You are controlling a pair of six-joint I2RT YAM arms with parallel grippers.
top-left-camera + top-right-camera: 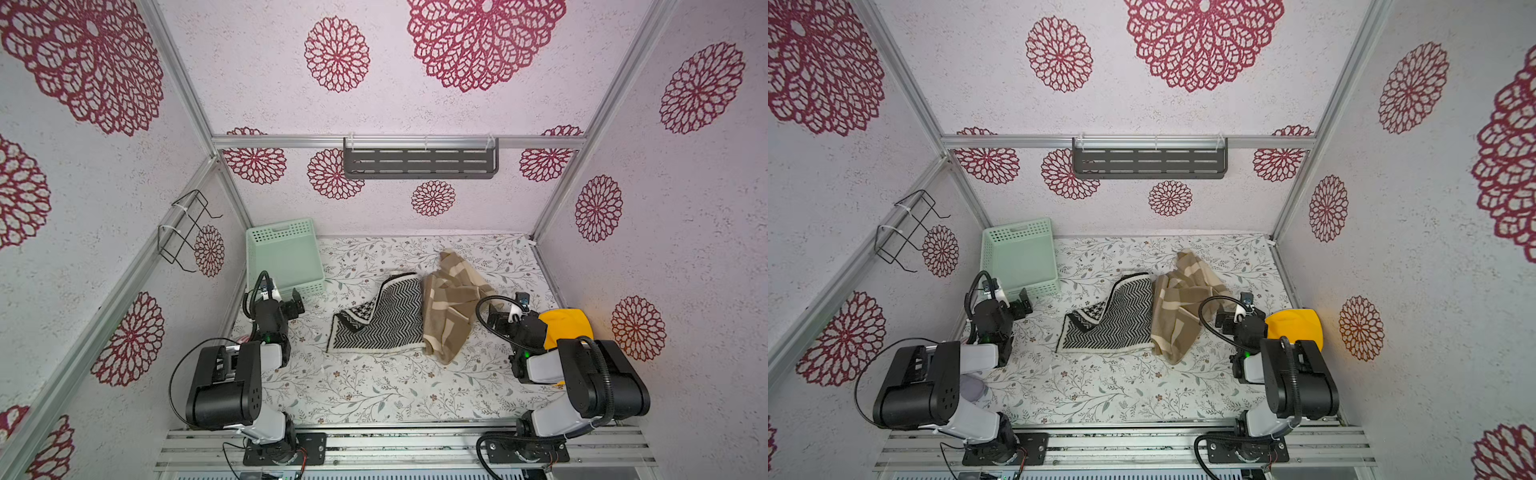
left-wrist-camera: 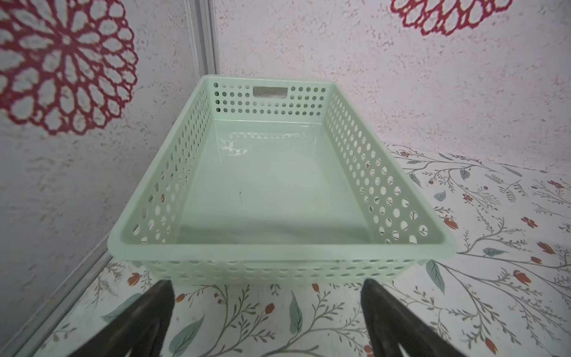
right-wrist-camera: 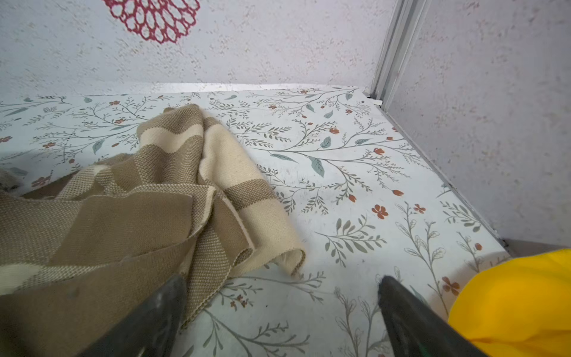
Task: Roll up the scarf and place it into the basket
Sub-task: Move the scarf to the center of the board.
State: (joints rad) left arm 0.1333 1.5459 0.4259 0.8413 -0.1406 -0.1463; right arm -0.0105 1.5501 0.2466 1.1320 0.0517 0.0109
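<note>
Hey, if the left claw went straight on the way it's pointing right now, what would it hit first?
Most likely the basket: its near perforated wall sits straight ahead of the open left claw, with only bare table between them. Depth is hard to judge.

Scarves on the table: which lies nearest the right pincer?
The crumpled tan-and-cream knit scarf, right beside the right pincer; the black-and-white chevron knit scarf lies flatter, beyond it.

Basket [image 1: 282,235]: far-left corner of desk [image 1: 374,395], ahead of my left gripper [image 2: 267,287]. Two scarves lie touching mid-desk: left scarf [image 1: 390,316], then right scarf [image 1: 449,307] before my right gripper [image 3: 282,281].
</note>
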